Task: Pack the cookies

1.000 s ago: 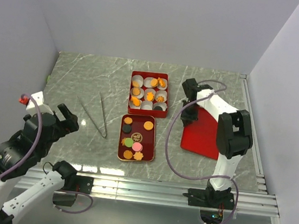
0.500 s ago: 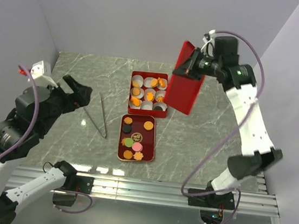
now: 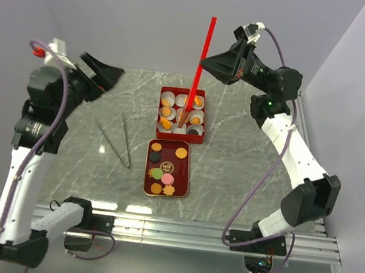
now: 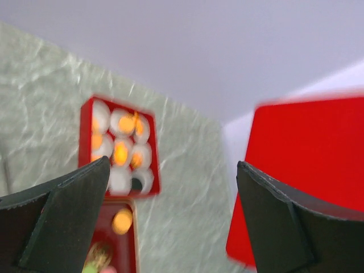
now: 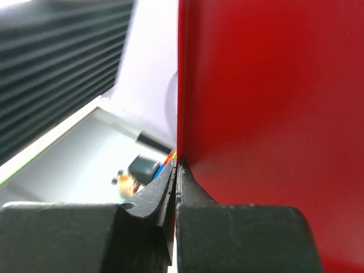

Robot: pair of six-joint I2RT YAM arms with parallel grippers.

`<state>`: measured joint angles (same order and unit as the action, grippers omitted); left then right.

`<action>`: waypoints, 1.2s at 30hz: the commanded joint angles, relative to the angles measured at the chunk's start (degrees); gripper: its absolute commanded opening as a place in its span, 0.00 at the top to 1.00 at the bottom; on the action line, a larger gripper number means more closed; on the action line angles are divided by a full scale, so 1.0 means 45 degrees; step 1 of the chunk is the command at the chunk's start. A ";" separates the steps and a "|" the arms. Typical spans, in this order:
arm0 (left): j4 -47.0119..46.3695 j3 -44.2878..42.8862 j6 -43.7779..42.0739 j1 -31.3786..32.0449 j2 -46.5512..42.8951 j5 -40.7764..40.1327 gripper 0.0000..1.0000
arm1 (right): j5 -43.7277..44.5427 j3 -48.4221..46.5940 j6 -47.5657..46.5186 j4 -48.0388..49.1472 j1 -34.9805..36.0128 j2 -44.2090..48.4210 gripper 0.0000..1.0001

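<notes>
The cookies (image 3: pixel 180 153), small round and flower-shaped biscuits that are mostly orange with a few green, pink and dark brown, sit in two places near the middle of the grey-green marbled table (image 3: pixel 251 118). Some lie loose on a dark red rectangular tray (image 3: pixel 187 170) on the near side. Others sit in white paper cups (image 3: pixel 179 129), arranged three by three inside a bright red square box (image 3: pixel 184 91) just beyond the tray. At least one cup on the box's near row looks empty. To the left of the tray, a pair of thin metal tongs (image 3: pixel 125 141) lies flat on the table, with its joined end pointing towards the near edge. A flat bright red lid (image 3: pixel 201 65) is held up in the air, standing on edge. From overhead it shows as a thin red line whose lower end overlaps the middle of the box. The right gripper (image 3: pixel 203 63), reaching in from the far right, has its fingers pinched tight on the lid's edge. The left gripper (image 3: pixel 109 79) hangs high at the far left, fingers spread wide with nothing between them, and its camera looks down on the box and lid.
</notes>
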<state>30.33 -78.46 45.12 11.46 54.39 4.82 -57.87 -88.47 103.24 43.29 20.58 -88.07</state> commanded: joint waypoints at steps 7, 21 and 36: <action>-1.1348 0.4087 0.7578 -0.3973 0.0276 0.8439 0.01 | 0.3484 -0.0321 0.8601 1.1651 0.0641 -0.1697 1.00; -1.9041 0.6184 1.1592 -0.3817 0.1526 0.9359 0.01 | 0.5436 -0.3133 0.9205 1.2138 0.2887 -0.3786 1.00; -2.0155 0.6321 1.2549 -0.3368 0.2229 0.9613 0.01 | 0.6121 -0.5809 0.9577 1.2041 0.4254 -0.5447 1.00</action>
<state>-54.68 -50.00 100.05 -4.12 64.45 46.89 -32.75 -110.41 114.54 73.43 38.54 -112.71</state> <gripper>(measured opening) 0.995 0.006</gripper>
